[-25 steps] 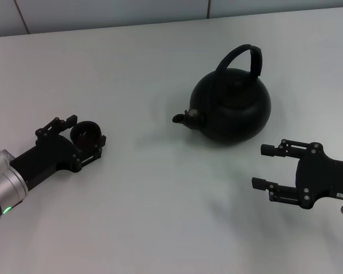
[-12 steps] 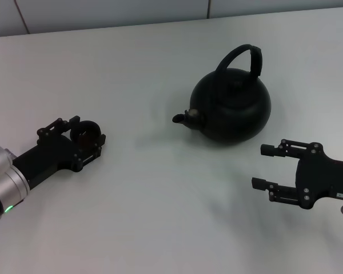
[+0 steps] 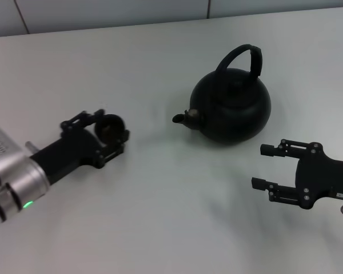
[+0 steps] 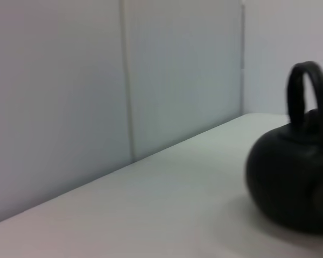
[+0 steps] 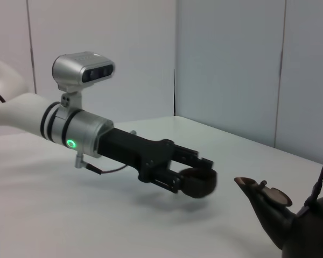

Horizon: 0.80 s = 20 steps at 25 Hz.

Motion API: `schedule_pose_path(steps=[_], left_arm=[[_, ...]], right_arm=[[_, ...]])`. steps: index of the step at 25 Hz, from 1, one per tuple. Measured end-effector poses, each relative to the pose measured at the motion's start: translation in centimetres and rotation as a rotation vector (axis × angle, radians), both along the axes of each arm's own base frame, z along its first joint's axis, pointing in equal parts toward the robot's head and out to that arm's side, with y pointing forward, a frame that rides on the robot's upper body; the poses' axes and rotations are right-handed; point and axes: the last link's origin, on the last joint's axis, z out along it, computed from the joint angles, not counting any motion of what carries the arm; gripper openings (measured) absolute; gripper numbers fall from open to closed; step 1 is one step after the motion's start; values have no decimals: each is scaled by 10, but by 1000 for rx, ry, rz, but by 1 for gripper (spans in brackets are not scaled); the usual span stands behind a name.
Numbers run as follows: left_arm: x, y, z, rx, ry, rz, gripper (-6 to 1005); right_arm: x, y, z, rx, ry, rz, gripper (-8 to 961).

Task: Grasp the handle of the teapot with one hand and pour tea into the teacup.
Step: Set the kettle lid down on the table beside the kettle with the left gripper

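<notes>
Head view shows the left claw [image 3: 106, 137] closed around the teacup [image 3: 109, 127], carrying it at about nine o'clock from the teapot [image 3: 233, 106]. From the right wrist view the teacup [image 5: 197, 183] seems held clear of the bench [image 5: 70, 215], its shadow lying separately beneath it, though the gap is hard to be sure of. The teapot sits on the white bench [image 3: 160, 217] toward one o'clock of the scene, its spout [image 3: 186, 117] pointing at nine o'clock, straight toward the cup. That alignment looks deliberate: I judge the cup is being brought near the spout so that only a tilt of the pot will be needed to pour.

The handle [image 3: 243, 58] arches upright over the lid, untouched. The right claw [image 3: 267, 166] waits at about five o'clock from the teapot, near it but apart, fingers spread wide and holding nothing. Its fingers point toward nine o'clock, below the body of the pot, so to take the handle it would probably have to rise and swing toward twelve o'clock.

The left wrist view shows the teapot [image 4: 290, 172] and its handle [image 4: 307, 91] looming ahead, which fits the cup being aimed at it.
</notes>
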Motion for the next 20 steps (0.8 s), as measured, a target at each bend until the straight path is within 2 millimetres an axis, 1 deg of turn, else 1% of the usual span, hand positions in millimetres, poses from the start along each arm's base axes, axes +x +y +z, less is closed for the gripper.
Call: schedule_pose_path(steps=[4, 7, 11, 12, 20], left_arm=[[18, 5, -13, -30, 4, -41, 691], [26, 8, -18, -44, 5, -52, 691], [28, 9, -21, -51, 14, -53, 692], [29, 7, -25, -57, 22, -56, 692], [30, 5, -35, -68, 62, -52, 692]], right_arm=[[0, 0, 0, 0, 2, 1, 675], [0, -1, 0, 1, 2, 0, 675], [0, -1, 1, 2, 3, -1, 675], [0, -1, 1, 2, 3, -1, 675], [1, -1, 2, 9, 7, -5, 675]])
